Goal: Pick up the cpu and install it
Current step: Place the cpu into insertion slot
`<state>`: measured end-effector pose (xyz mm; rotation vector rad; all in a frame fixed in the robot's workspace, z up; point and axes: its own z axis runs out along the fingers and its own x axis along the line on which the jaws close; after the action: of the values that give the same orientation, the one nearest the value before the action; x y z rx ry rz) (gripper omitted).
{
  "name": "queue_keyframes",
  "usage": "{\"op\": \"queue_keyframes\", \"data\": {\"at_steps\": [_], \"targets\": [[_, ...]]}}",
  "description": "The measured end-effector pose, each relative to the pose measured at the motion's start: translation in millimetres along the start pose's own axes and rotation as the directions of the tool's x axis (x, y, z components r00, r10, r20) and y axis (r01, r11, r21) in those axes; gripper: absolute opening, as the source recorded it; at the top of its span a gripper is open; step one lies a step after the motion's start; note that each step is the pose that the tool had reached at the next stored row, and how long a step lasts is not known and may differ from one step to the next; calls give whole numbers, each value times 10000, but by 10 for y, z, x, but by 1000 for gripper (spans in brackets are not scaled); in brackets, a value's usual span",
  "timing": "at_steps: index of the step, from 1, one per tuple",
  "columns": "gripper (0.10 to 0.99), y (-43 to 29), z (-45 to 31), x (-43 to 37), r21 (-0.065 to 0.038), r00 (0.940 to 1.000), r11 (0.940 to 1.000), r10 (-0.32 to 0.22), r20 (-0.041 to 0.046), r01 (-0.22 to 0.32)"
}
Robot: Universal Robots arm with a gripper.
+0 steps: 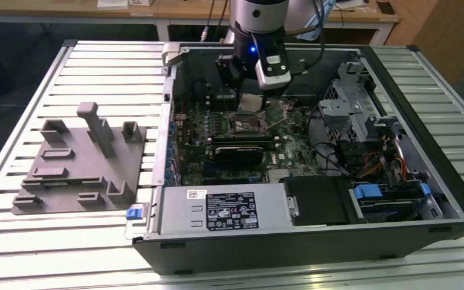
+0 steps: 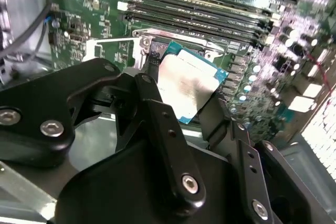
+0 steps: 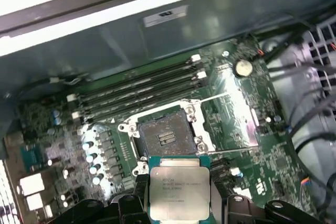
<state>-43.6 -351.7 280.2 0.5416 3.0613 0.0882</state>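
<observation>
- The cpu (image 3: 179, 184) is pinched by its edges in the hand (image 2: 182, 88), with its silver top facing up.
- It is held clear of the motherboard (image 3: 239, 129), near the bare CPU socket (image 3: 167, 136) and not seated in it.
- The hand is seen toward the far side of the open computer case (image 1: 296, 244).
- A grey plastic tray (image 1: 79, 172) is laid on the slatted tabletop (image 1: 22, 254), to the exterior view's left of the case.

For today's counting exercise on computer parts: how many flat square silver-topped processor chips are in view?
1. The flat square silver-grey cpu sits clamped in the black gripper, near the dark square socket; the case could hide more.
</observation>
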Motion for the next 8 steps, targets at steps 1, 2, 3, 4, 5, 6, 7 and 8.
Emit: {"op": "queue_keyframes", "data": {"at_steps": [1, 2, 3, 4, 5, 6, 7, 8], "targets": [[545, 0, 0, 0, 4, 9998, 9998, 181, 11, -181], [545, 0, 1, 0, 8, 9994, 9994, 359, 22, -359], [545, 0, 1, 0, 11, 9985, 9985, 539, 33, -539], [545, 0, 1, 0, 15, 9974, 9974, 717, 45, -718], [545, 0, 2, 0, 17, 9960, 9960, 896, 55, -896], [545, 0, 3, 0, 19, 9941, 9941, 1087, 68, -1087], [545, 0, 3, 0, 22, 9920, 9920, 1263, 79, -1263], [545, 0, 3, 0, 25, 9895, 9895, 1442, 91, -1443]]}}
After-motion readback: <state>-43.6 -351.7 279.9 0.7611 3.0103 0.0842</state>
